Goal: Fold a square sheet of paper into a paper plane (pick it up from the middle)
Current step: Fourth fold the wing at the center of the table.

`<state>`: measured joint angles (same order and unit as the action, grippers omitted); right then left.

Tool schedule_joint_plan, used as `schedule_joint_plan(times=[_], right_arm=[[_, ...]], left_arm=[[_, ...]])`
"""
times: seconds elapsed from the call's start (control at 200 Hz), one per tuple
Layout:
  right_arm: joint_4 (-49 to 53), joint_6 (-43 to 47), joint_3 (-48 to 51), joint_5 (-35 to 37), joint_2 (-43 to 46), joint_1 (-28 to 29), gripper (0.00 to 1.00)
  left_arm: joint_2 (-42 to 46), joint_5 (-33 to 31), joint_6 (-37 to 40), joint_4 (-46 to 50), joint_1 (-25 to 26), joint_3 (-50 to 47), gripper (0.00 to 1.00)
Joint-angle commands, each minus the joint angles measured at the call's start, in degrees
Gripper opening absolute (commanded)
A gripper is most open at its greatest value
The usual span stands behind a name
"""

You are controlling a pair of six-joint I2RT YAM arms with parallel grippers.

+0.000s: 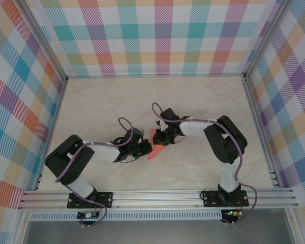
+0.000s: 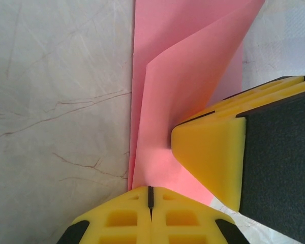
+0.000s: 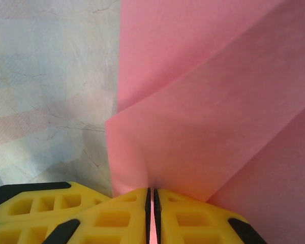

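Observation:
The square sheet of paper (image 1: 156, 148) is salmon pink, partly folded, and lies mid-table between both grippers. My left gripper (image 1: 145, 147) is shut, and in its wrist view its tips (image 2: 150, 190) rest on the near edge of the paper (image 2: 183, 71), with nothing seen between them. My right gripper (image 1: 160, 138) comes in from the right. It is partly open around a raised flap of the paper (image 3: 218, 127), and pink shows in the slit between its jaws (image 3: 152, 193). One yellow right fingertip (image 2: 208, 152) stands on the sheet in the left wrist view.
The marble-look tabletop (image 1: 101, 107) spreads around the paper. Checked walls with aluminium posts (image 1: 46, 46) fence in the back and both sides. The arm bases sit on a rail (image 1: 157, 195) at the near edge.

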<state>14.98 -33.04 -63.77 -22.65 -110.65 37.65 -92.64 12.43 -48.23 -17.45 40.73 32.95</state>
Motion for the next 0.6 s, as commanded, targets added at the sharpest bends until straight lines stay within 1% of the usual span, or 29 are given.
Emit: schedule_joint_plan(times=[0.0,0.38,0.5,0.595], right_arm=[[-1.11,2.78,-0.73,3.45,-1.5,-2.24,0.13],[-0.86,2.8,1.0,3.01,-2.64,-2.67,0.13],[-0.42,2.61,1.5,2.63,-3.07,-2.51,0.12],[0.01,2.54,1.54,2.45,-3.51,-2.4,0.12]], left_arm=[[-1.58,-1.12,0.41,8.82,-0.58,-0.8,0.0],[-0.9,0.19,1.1,9.05,-0.57,1.02,0.0],[1.3,0.89,1.56,8.28,-0.58,3.34,0.0],[3.99,-0.44,1.86,8.05,-0.63,5.09,0.01]])
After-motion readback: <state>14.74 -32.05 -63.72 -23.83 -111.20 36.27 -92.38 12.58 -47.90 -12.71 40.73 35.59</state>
